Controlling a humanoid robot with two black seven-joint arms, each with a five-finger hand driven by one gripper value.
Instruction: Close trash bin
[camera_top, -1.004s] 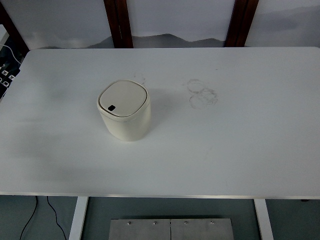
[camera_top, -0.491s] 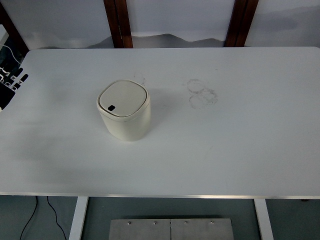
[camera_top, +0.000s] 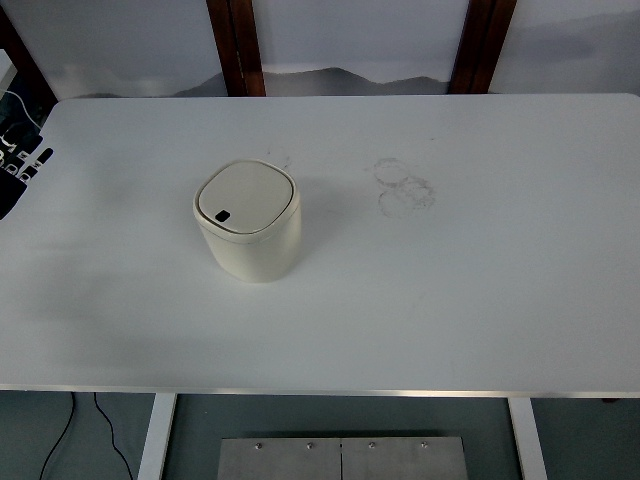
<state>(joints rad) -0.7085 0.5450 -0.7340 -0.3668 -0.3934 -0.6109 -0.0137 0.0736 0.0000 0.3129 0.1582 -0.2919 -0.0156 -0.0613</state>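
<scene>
A cream trash bin (camera_top: 248, 222) with rounded corners stands upright on the white table (camera_top: 450, 280), left of centre. Its flat lid (camera_top: 244, 197) lies down flush on the rim, with a small dark button near the lid's front edge. My left hand (camera_top: 20, 165), black with white markings, shows only partly at the picture's left edge, over the table's left border and far from the bin. Its fingers look spread and hold nothing. My right arm does not appear anywhere.
Faint grey ring marks (camera_top: 405, 185) stain the tabletop right of the bin. Two dark wooden posts (camera_top: 238, 45) stand behind the table's far edge. A cable (camera_top: 100, 430) hangs below the near edge at the left.
My left hand has shifted a little at the left edge, showing slightly more than a second ago. The bin and its lid have not moved.
</scene>
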